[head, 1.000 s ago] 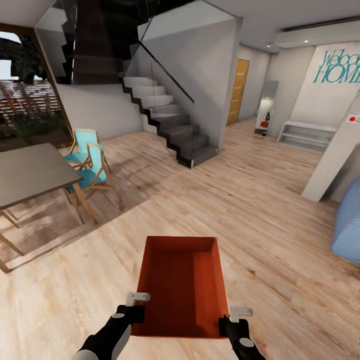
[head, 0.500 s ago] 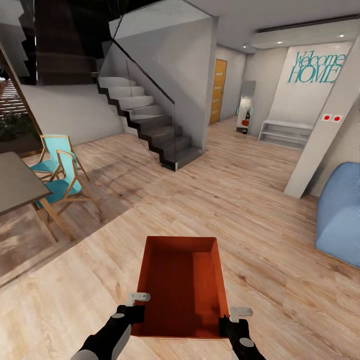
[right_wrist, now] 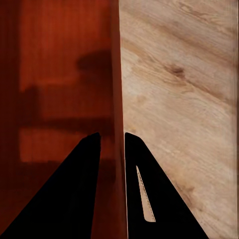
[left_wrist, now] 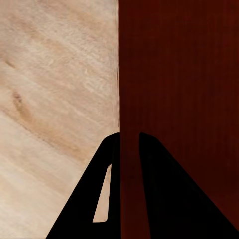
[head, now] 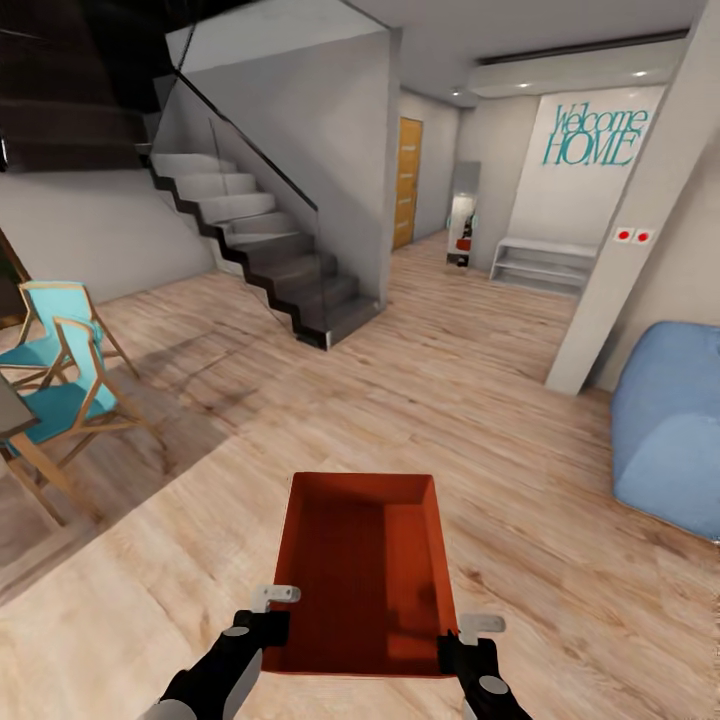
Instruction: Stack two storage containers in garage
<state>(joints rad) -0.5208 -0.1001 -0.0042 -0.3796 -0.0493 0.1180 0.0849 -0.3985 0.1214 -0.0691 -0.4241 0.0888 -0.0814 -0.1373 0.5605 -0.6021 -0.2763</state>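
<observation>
1. Head view: at the far left stand two turquoise chairs [head: 60,385] with wooden frames, on the light wood plank floor [head: 480,420] of the living room.
2. Further right a dark staircase [head: 265,265] climbs beside a grey wall, and beyond it an orange door [head: 407,182] shows down the hallway.
3. The left end effector [head: 268,612] is clamped on the near left wall of the storage container [head: 365,570], one finger on each side of the wall.
4. That orange-red open-top bin is carried above the floor, between both arms, front and centre.
5. The right end effector [head: 468,640] grips the near right wall likewise.
6. At the right edge sits a blue sofa [head: 670,430], behind it a slanted pillar and teal "Welcome HOME" lettering [head: 592,135].
</observation>
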